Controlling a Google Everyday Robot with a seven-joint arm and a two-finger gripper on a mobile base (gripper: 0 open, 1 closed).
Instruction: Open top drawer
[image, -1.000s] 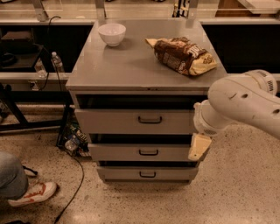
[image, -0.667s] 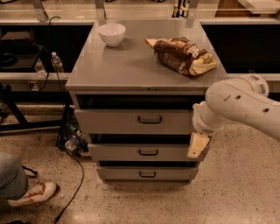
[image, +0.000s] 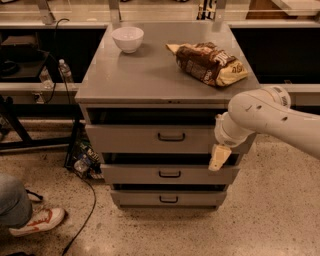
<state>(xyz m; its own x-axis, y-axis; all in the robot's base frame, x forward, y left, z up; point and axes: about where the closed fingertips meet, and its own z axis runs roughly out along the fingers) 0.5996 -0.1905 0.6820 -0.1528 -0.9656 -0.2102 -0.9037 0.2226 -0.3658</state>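
Note:
The top drawer (image: 135, 138) is the tallest grey front of the cabinet, just below the tabletop, with a small black loop handle (image: 171, 136) at its centre. A dark gap shows above it. My gripper (image: 219, 158) hangs from the white arm (image: 260, 117) at the drawer's right end. It sits in front of the lower right corner of the top drawer, well right of the handle and a little below it. It holds nothing that I can see.
Two shorter drawers (image: 170, 174) (image: 169, 199) lie below. On the grey tabletop (image: 150, 75) stand a white bowl (image: 128, 39) and a brown snack bag (image: 207, 63). A person's leg and shoe (image: 35, 221) are at lower left, with cables and a bottle (image: 65, 71) left of the cabinet.
My arm and gripper have moved a little to the left and slightly down along the cabinet front. The drawers have not moved.

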